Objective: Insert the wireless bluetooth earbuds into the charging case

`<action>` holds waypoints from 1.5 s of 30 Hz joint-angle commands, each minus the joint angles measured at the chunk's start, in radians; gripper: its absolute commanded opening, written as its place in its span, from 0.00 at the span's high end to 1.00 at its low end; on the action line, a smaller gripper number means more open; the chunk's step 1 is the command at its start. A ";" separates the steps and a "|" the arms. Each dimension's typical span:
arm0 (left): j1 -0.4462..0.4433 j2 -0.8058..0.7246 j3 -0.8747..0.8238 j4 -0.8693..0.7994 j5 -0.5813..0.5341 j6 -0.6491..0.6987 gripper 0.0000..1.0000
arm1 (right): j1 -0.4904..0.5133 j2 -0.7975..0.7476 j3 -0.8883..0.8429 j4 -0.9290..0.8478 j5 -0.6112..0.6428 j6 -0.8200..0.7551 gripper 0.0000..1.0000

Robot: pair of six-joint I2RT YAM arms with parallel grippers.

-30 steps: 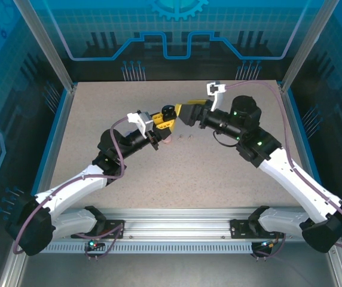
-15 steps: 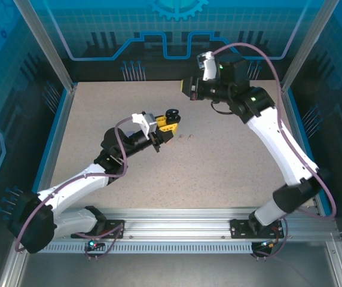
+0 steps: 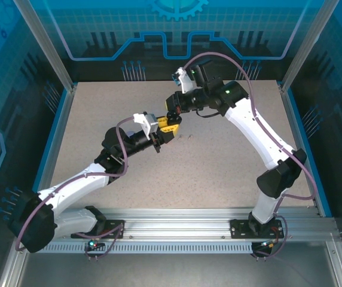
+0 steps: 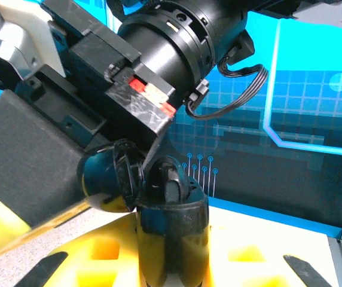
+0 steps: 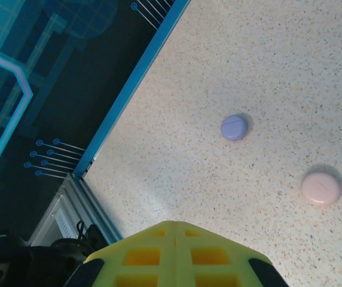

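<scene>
Glowing blue panels [image 3: 171,36] printed with a circuit pattern wall in a speckled beige worktop [image 3: 219,173], with both arms bolted at its near edge. The two arms meet a little beyond the middle of the worktop, towards the far edge.

The left gripper [image 3: 166,124], with yellow fingers, is clamped on a small round black charging case [image 4: 171,218]. The left wrist view shows the case standing between the fingers, its hinged black lid [image 4: 106,179] swung open and tipped to one side. Something dark sits in the mouth of the case, but I cannot tell whether it is an earbud.

The right arm bends over from the far side, and in the left wrist view its dark wrist and finger crowd in just beside the open lid. Whether they touch cannot be told. In the right wrist view the right gripper [image 5: 174,230] has its yellow fingers pressed together, with only a seam between them. Whether anything tiny is pinched there cannot be seen.

Two tiny pale earbuds [image 3: 186,137] lie side by side on the bare worktop, just beside the left gripper on its right side. They are too small to give a colour.

The right wrist view also takes in a round lilac case [image 5: 234,127] and a round pale pink case [image 5: 320,187]. Both are closed, lie flat on the worktop near each other but apart, and are set in from an edge lined by a blue strip [image 5: 132,89].
</scene>
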 commanded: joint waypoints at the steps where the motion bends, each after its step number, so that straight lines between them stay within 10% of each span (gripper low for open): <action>1: -0.006 0.015 0.043 0.012 0.005 -0.004 1.00 | 0.029 -0.105 -0.053 -0.024 -0.019 -0.016 1.00; 17: -0.011 0.033 0.048 0.012 0.015 -0.016 1.00 | 0.024 -0.257 -0.182 0.055 0.165 0.017 0.82; 45: -0.036 0.058 0.065 -0.002 0.018 -0.009 1.00 | -0.002 -0.080 0.057 -0.031 0.186 -0.019 0.95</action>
